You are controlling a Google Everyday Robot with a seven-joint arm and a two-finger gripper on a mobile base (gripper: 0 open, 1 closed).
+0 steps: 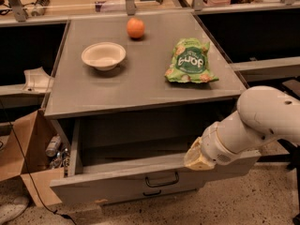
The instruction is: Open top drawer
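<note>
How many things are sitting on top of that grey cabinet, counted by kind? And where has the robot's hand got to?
Round orange fruit: 1
Shallow white bowl: 1
Green crinkly snack bag: 1
Total: 3
The gripper is at the front edge of the pulled-out wide grey metal top drawer, right of its dark loop handle.

The counter point(140, 88) is plain matt grey, and on it sit a cream bowl point(103, 56), an orange point(135, 28) fruit and a green bag point(190, 62) with white lettering and tan patches at its edges. The drawer point(117, 186) is the same grey with a dark handle point(161, 180), and the claw point(198, 156), pale yellow-tan, sits at the right of the drawer front's upper edge, on a white arm point(262, 121). A brown box point(23, 149) stands at the left on a speckled beige floor point(225, 210).
</note>
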